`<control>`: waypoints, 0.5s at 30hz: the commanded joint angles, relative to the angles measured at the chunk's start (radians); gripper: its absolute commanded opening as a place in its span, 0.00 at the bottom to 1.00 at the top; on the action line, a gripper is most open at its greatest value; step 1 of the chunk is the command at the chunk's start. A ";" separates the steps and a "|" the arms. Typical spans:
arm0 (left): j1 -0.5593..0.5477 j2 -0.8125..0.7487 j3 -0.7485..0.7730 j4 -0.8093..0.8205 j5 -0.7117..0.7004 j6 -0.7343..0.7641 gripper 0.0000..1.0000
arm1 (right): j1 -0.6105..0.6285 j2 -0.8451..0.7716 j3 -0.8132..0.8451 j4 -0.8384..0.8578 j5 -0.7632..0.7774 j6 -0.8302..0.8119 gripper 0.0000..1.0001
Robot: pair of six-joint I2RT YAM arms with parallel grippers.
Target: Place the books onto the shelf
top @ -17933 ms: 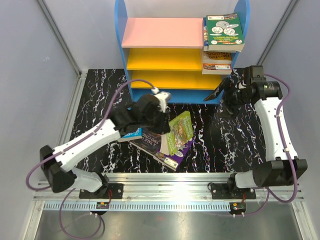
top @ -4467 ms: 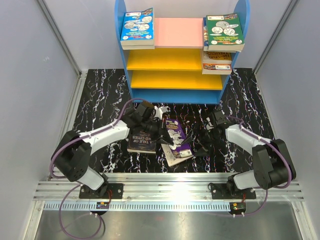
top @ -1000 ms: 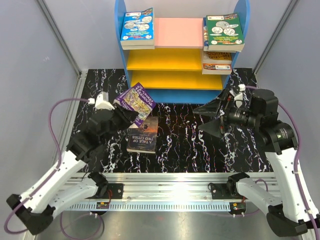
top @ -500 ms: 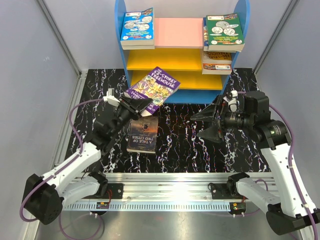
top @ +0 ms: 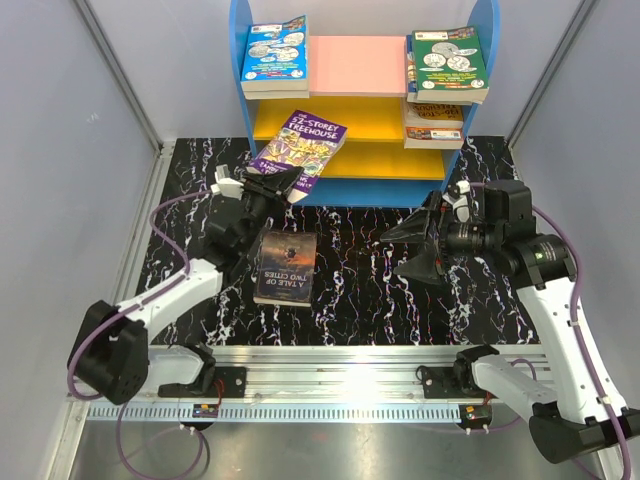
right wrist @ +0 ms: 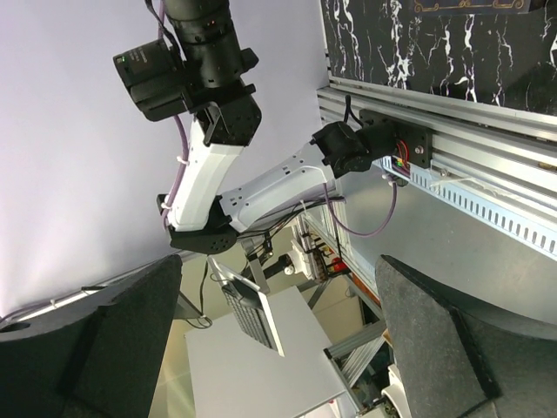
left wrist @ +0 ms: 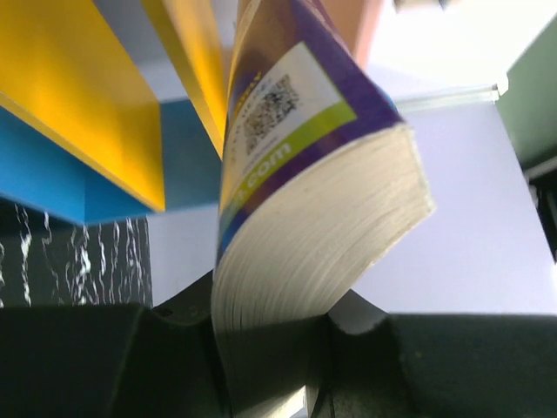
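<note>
the left gripper [top: 266, 184] is pinched on the lower edge of a thick purple "treehouse" paperback [top: 303, 141]. it holds the book cover-up and tilted toward the small bookcase with blue side panels [top: 238, 90] at upper centre, likely so the free end can slide onto a yellow board [top: 380, 160]. the right gripper [top: 412, 248] hangs right of centre, jaws spread wide and empty, probably keeping clear. a dark brown paperback [top: 284, 268] lies flat on the black marbled table [top: 400, 300]. in the left wrist view the fingers are cut off at the bottom, so grip depth is unclear, as is whether the purple book touches the shelf.
</note>
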 commanded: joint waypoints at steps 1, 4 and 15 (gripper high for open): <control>0.007 0.059 0.099 0.222 -0.176 -0.055 0.00 | -0.020 0.008 0.046 -0.011 -0.045 -0.041 1.00; 0.008 0.156 0.158 0.288 -0.227 -0.078 0.00 | -0.042 0.017 0.044 -0.020 -0.059 -0.057 1.00; 0.017 0.323 0.298 0.233 -0.425 -0.256 0.50 | -0.145 0.046 0.041 -0.065 -0.122 -0.115 1.00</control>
